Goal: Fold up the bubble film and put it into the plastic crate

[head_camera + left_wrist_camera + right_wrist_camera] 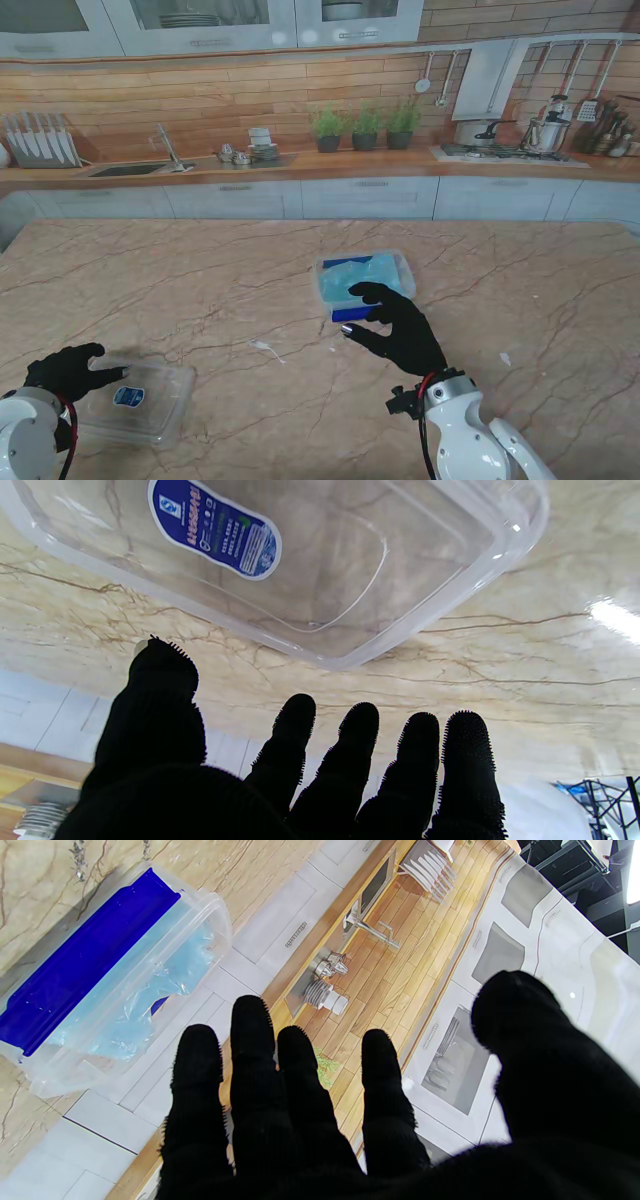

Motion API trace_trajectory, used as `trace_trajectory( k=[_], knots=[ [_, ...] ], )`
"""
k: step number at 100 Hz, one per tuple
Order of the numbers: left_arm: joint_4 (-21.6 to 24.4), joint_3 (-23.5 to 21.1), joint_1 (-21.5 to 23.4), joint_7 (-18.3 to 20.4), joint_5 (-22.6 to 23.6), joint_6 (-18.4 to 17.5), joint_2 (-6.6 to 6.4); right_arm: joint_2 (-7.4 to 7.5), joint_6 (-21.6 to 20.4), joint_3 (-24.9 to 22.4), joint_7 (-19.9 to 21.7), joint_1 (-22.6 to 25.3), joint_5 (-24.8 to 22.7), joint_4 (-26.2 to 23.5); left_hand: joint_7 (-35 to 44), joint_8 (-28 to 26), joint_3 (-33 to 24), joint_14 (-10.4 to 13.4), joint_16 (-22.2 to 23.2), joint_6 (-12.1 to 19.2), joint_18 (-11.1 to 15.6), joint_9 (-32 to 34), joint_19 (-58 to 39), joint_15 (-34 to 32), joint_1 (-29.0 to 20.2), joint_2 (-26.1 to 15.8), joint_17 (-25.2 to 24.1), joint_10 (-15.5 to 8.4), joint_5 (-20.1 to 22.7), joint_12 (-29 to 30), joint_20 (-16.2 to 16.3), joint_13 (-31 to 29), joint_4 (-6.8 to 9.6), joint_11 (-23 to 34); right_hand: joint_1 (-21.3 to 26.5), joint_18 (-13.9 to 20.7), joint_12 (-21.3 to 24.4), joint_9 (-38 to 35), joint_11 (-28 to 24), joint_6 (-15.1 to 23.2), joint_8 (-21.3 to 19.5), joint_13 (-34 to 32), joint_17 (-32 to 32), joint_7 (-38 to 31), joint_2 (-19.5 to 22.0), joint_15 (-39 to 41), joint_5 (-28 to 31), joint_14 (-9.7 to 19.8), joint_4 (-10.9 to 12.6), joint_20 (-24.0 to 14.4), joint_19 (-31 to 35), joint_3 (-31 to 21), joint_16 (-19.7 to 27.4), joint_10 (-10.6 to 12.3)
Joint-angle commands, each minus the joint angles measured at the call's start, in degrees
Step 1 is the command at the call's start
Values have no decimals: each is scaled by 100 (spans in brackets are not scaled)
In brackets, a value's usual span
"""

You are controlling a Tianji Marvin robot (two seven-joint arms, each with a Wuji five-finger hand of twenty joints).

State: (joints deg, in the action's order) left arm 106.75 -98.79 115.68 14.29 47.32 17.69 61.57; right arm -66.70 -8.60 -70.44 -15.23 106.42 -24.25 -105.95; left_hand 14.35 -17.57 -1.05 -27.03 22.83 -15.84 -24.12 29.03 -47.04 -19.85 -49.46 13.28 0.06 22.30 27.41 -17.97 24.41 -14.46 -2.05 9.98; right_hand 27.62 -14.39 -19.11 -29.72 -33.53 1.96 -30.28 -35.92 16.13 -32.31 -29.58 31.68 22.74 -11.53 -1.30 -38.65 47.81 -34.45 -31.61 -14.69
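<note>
The bubble film (375, 272) already lies inside the plastic crate (405, 268), a clear box with a blue edge, sitting near the middle of the marble surface (200, 280). In the right wrist view the film shows as a pale blue crumpled wad pressed against the crate's clear wall.

The right hand (400, 325) hovers at the crate's six o'clock side, nearer the robot. Its fingers (250, 1040) are spread and loosely curled, and they hold nothing. No fingertip touches the crate's blue edge.

Well apart, toward eight o'clock from the crate, a clear lid (140, 400) with a blue label lies flat. The left hand (68, 372) moves just above its edge, fingers apart and empty.

Judging from this, the placing step looks finished or nearly so. What remains seems to be drawing the right hand clear without snagging the film or nudging the crate. If closing is wanted, the left hand would need a grip on the lid's rim.
</note>
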Motion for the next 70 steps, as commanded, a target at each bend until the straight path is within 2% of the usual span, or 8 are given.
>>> trace_trajectory(
  k=[1,11,15,19,26,41,59,70],
  knots=[
    [17,16,86,-36,26,58,-5,-28,-50,-1,-9,49,-16,-49,-254,90,-95,-190,-17,-172,-202,-152,42,-36,-162,143,-6,107,79,80,-56,-6,179,-42,-11,56,-49,-13,55,33,-71,-6,53,55,-74,119,115,53,0,-139,-71,-55,-74,33],
    [20,92,126,-80,45,241,4,-23,-109,-14,41,24,48,-31,-317,116,-105,-186,-14,-151,-172,-228,18,-64,-143,69,-24,86,20,72,-45,20,172,13,-2,56,-51,-33,52,28,-78,-10,58,55,-61,130,133,44,3,-149,-62,-48,-79,29],
    [-5,146,127,-141,87,326,12,-20,-129,-21,83,1,95,-16,-353,127,-106,-164,-14,-112,-129,-303,10,-71,-134,15,-42,200,-57,90,-41,42,170,-9,-1,59,-51,-36,52,28,-79,-13,59,58,-45,136,133,46,4,-153,-58,-47,-81,24],
    [-43,203,119,-213,140,410,19,-17,-149,-28,129,-28,152,4,-373,120,-88,-117,3,-95,-58,-394,-31,-109,-122,-71,-88,144,-153,98,-22,97,167,-3,-5,56,-51,-31,55,36,-82,-19,61,56,-38,143,138,45,5,-156,-54,-41,-84,29],
    [-81,322,116,-329,291,728,32,-13,-177,-42,212,-85,274,47,-348,90,-58,-73,27,-47,11,-469,-121,-170,-99,-171,-98,57,-256,69,18,102,174,65,6,57,-53,-37,50,25,-87,-20,62,53,-27,152,142,44,8,-162,-45,-38,-88,21],
    [-138,444,169,-569,478,1205,67,-3,-192,-86,367,-191,462,136,-225,38,-17,-42,84,-40,24,-454,-312,-324,-120,-211,-46,92,-298,51,108,-13,174,178,41,63,-57,-38,40,18,-98,-28,58,47,-17,176,147,41,11,-173,-27,-29,-98,24],
    [-208,469,176,-405,572,1456,37,1,-174,-97,448,-242,571,167,-56,10,10,28,180,-183,25,-219,-640,-591,-152,-195,113,129,-142,25,271,-300,173,344,54,72,-57,-33,36,10,-106,-21,47,48,0,193,153,37,12,-182,-8,-13,-104,19],
    [-311,477,120,-350,394,1489,27,2,-211,-108,430,-250,528,197,51,20,11,75,227,-273,69,92,-838,-756,-159,-190,269,114,144,-25,370,-526,168,513,61,73,-56,-55,30,24,-113,-40,54,40,11,201,180,42,15,-186,8,-12,-104,20]
  ],
)
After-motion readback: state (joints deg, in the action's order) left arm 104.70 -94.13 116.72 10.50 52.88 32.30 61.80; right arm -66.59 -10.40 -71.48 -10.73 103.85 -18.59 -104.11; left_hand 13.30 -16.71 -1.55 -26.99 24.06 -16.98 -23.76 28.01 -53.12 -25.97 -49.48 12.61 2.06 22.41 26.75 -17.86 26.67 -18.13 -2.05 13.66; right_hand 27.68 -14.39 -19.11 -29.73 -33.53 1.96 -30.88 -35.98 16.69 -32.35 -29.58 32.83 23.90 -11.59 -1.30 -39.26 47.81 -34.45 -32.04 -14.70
